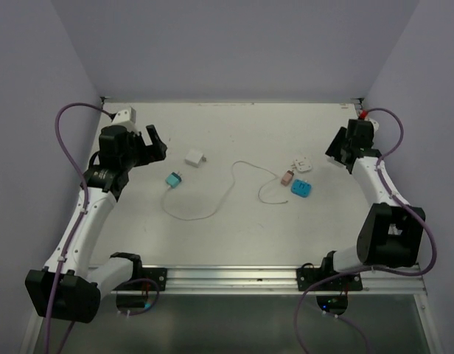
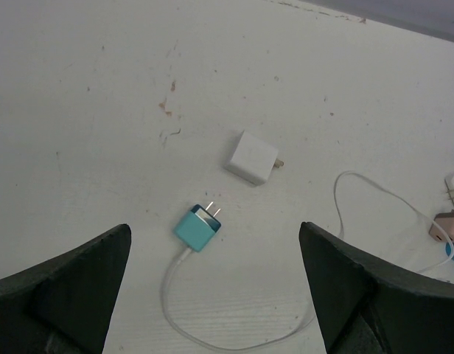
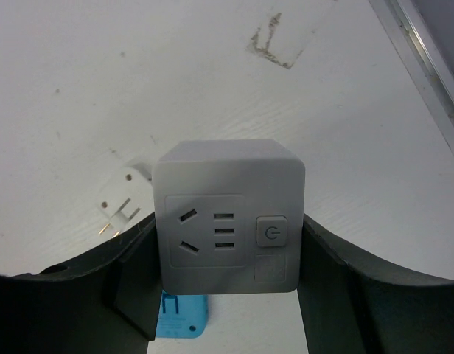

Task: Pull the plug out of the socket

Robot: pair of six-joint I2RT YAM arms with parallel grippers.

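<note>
1. Right end effector (image 3: 225, 223) is closed on the grey socket (image 3: 212, 173) cube, one finger on each side. The cube's outlet face and power button face the wrist camera, and nothing is plugged into it.
2. Whether the socket rests on the table (image 1: 234, 125) or is lifted off it, I cannot tell from these views.
3. A white plug (image 3: 124, 193) lies loose on the table just beside the socket, prongs showing. A blue adapter (image 3: 184, 316) lies below it, and a pink plug (image 1: 286, 177) is close by.
4. This arm works near the table's right edge, where a metal strip (image 3: 426, 66) runs close behind the socket.
5. Left end effector (image 1: 156, 142) hangs wide open with nothing in it, near the left wall.
6. Below it lie a teal plug (image 2: 198, 228) with its white cable (image 2: 212, 341) and, apart from that, a white charger (image 2: 251, 157).
7. Bare table stretches along the back wall and toward the near rail (image 1: 234, 276).
</note>
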